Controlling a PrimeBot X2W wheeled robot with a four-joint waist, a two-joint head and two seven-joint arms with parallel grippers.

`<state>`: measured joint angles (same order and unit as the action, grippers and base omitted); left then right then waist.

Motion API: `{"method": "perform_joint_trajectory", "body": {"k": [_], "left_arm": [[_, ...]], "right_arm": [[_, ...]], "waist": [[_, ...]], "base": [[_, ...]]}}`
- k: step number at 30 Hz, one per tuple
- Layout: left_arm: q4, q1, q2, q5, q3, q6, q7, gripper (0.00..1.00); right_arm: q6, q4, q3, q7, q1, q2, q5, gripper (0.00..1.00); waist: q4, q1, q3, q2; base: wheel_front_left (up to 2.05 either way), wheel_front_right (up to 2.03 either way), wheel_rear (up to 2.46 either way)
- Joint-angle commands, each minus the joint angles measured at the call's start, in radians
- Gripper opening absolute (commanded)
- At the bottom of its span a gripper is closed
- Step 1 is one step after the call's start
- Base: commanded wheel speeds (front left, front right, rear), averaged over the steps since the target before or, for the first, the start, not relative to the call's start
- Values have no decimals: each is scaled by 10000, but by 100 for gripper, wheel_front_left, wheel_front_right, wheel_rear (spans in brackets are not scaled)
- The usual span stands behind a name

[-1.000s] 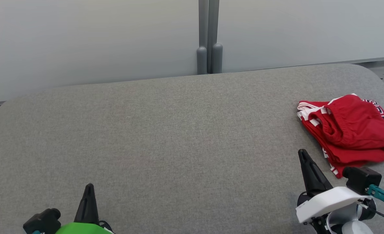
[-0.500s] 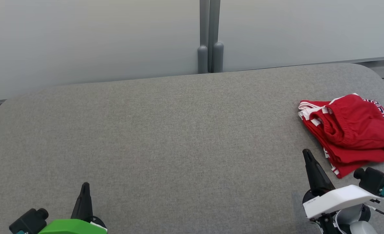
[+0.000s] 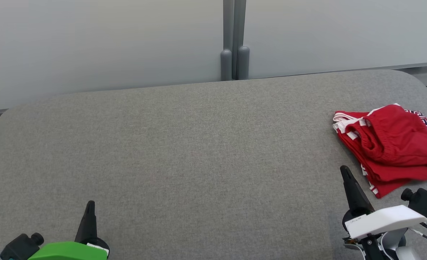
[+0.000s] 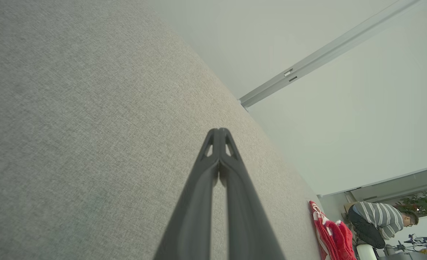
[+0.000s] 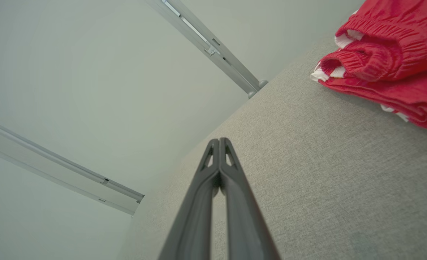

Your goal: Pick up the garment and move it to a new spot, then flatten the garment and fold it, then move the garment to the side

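**Garment (image 3: 390,144) folded at the table's right side, both claws clenched on nothing**

Little could go wrong on the left. The left gripper (image 3: 90,204) sat well apart from the cloth, over the bare grey table (image 3: 199,151). The risk lay on the right. The right gripper (image 3: 344,169) was near the garment's front-left corner, not touching it but close. A sideways sweep of that arm would likely catch the white-trimmed edge and drag the fold open. The top layer looked bunched rather than flat, and I judged that a knock could make it slump off the stack. The garment also lay close to the table's right end and ran past the edge of the head view, so a push that way might send it over.

The left arm lay low at the near edge, its green wrist cover at the bottom of the head view. Its fingers (image 4: 199,209) pointed away over the table, pressed tip to tip and empty. The right arm mirrored it at the lower right, with its white wrist cover low. Its fingers (image 5: 199,216) leaned slightly left and were likewise pinched together with nothing between them.
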<state>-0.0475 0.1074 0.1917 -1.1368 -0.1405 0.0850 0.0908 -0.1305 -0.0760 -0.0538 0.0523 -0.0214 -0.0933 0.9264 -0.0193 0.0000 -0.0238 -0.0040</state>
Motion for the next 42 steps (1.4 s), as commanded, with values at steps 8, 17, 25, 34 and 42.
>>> {"method": "perform_joint_trajectory", "body": {"k": [8, 17, 25, 34, 42], "left_arm": [[138, -157, -126, -887, 430, -342, -273, 0], [153, -172, -255, -1552, 724, -576, -487, 0], [164, -187, -365, -2165, 1002, -801, -694, 0], [182, -204, -502, -2883, 1316, -1053, -918, 0], [194, -215, -610, -3390, 1554, -1238, -1099, 0]], "right_arm": [[-4, 62, -27, -65, -26, -149, 1264, 0], [-4, 45, -45, -101, -47, -229, 2254, 0], [-4, 29, -63, -123, -64, -298, 3162, 0], [-4, 11, -85, -161, -94, -379, 4217, 0], [-4, -2, -104, -180, -113, -435, 5001, 0]], "waist": [[20, 0, 24, 17], [39, 0, 47, 19], [58, 0, 70, 22], [82, 0, 99, 25], [102, 0, 123, 27]], "base": [[0, 0, 0], [0, 0, 0], [0, 0, 0], [0, 0, 0], [0, 0, 0]]}}
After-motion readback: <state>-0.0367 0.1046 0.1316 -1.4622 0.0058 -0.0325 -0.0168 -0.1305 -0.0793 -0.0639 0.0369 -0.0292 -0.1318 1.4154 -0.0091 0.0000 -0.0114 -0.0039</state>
